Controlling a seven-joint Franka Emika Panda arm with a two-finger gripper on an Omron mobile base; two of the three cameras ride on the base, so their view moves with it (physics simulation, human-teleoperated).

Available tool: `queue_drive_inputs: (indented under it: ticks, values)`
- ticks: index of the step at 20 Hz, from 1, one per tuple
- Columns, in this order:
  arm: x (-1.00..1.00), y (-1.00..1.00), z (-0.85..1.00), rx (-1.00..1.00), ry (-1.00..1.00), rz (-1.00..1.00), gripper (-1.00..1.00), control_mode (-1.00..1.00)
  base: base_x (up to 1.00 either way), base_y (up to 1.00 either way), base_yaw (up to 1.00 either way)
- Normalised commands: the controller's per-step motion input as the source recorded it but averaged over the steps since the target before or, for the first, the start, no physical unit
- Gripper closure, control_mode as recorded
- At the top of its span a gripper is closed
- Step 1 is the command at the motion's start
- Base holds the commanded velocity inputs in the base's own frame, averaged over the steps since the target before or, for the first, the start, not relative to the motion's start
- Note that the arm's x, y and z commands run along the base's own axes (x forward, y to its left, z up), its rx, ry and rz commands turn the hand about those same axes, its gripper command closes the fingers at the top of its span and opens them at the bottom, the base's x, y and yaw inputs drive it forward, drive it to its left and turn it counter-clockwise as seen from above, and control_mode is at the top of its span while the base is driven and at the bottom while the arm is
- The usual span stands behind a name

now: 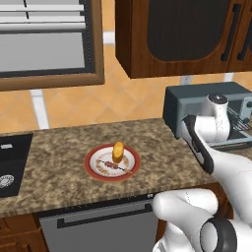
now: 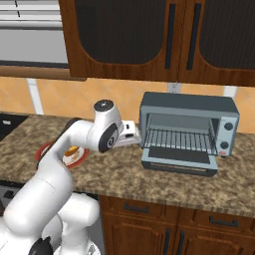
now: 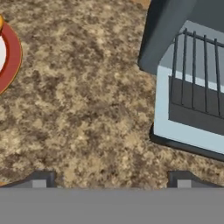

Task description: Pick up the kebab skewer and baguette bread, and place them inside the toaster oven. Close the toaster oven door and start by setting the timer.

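Hand view shows the gripper with its two tips standing wide apart and nothing between them, hanging over bare counter. At about two o'clock from the tips lies the oven door, folded down flat with its dark window up, and beyond it the wire rack. At about ten o'clock, the red rim of the plate cuts into the edge.

In the right base view the hand sits just off the left side of the oven, whose mouth is open. The plate is well apart from the hand, mostly hidden behind the arm.

The left base view gives the food clearly: the baguette lies on the far part of the plate, and the skewer lies flat in the well just in front of it, the two nearly touching.

Neither item is lifted yet, so the step in hand looks like the reach back to the plate for the first pick. To do it well, I would keep the jaws wide on the way, come down from above and not sideways, and take the skewer across its stick at the middle chunks, so that the fingers straddle it without knocking the baguette. The skewer is thin and low; the tips need to go almost to the plate before closing. The baguette, lying down and stubby, could roll if brushed.
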Motion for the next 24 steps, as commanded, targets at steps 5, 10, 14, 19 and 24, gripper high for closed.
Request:
queue_drive_inputs:
  ticks: [5,10,14,19,24]
  values:
    - [0.30,1.00,-0.08,0.00,0.08,0.18,-1.00,-1.00,0.00,0.00,0.00]
    - [0.01,1.00,-0.13,0.00,0.07,0.14,-1.00,-1.00,0.00,0.00,0.00]
    - [-0.07,1.00,-0.40,0.00,0.03,0.11,-1.00,-1.00,0.00,0.00,0.00]
    - [0.00,0.95,-0.39,0.00,0.07,0.13,-1.00,-1.00,0.00,0.00,0.00]
    - [0.04,0.23,-0.41,0.00,0.20,0.10,-1.00,-1.00,0.00,0.00,0.00]
